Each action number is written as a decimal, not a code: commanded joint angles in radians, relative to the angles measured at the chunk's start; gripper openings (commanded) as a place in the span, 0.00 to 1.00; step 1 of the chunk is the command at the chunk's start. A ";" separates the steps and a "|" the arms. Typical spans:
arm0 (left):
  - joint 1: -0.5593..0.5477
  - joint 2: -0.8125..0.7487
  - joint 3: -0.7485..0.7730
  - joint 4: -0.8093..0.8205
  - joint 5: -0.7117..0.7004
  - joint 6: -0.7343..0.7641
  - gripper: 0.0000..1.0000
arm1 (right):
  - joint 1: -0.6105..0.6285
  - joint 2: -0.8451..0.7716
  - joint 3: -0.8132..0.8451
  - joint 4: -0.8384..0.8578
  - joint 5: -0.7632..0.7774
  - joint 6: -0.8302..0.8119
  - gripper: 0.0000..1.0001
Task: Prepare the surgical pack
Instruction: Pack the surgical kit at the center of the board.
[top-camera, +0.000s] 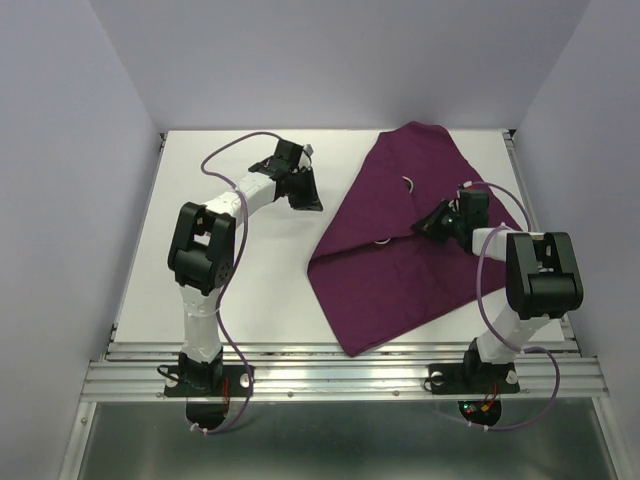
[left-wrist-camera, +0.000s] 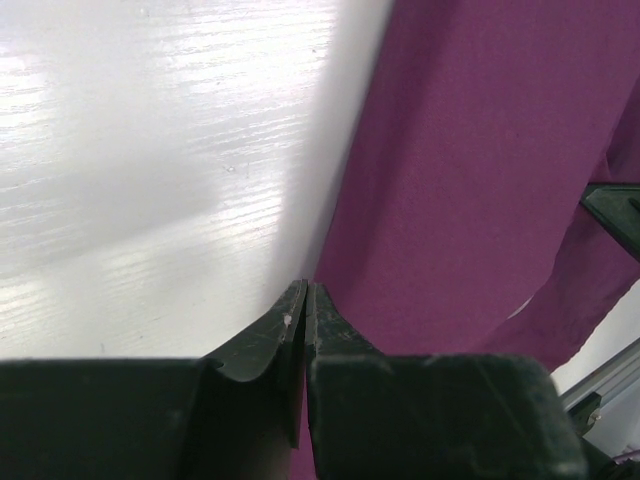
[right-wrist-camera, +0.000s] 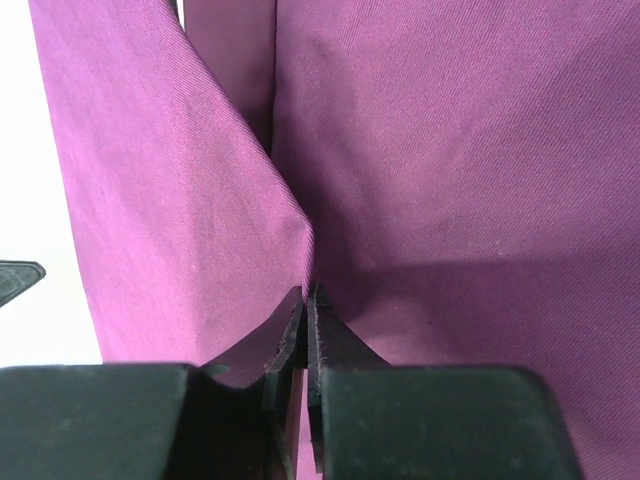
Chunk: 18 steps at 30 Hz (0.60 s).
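The dark-purple cloth (top-camera: 400, 270) lies folded over on the right half of the white table (top-camera: 240, 290). Two small silver loops (top-camera: 408, 182) (top-camera: 383, 241) poke out of its folds. The tray, gauze and packets are hidden or out of view. My left gripper (top-camera: 314, 204) is shut and empty, low beside the cloth's left edge (left-wrist-camera: 470, 180); its tips (left-wrist-camera: 304, 288) sit just left of that edge. My right gripper (top-camera: 422, 227) rests on the cloth's middle. Its jaws (right-wrist-camera: 306, 293) are shut where a raised fold of cloth (right-wrist-camera: 450, 150) meets the tips.
A metal rail (top-camera: 340, 375) runs along the table's near edge by both arm bases. Grey walls close in the left, back and right. Purple cables loop off both arms. The right gripper's black body (left-wrist-camera: 615, 215) shows at the right of the left wrist view.
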 joint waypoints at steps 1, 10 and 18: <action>-0.004 -0.046 0.043 -0.017 -0.031 0.008 0.14 | -0.003 0.007 -0.001 -0.020 0.037 -0.039 0.09; -0.004 -0.058 0.065 -0.046 -0.071 0.022 0.14 | -0.003 -0.032 0.016 -0.107 0.145 -0.085 0.39; -0.004 -0.044 0.135 -0.086 -0.097 0.030 0.14 | -0.003 -0.152 0.030 -0.213 0.276 -0.139 0.57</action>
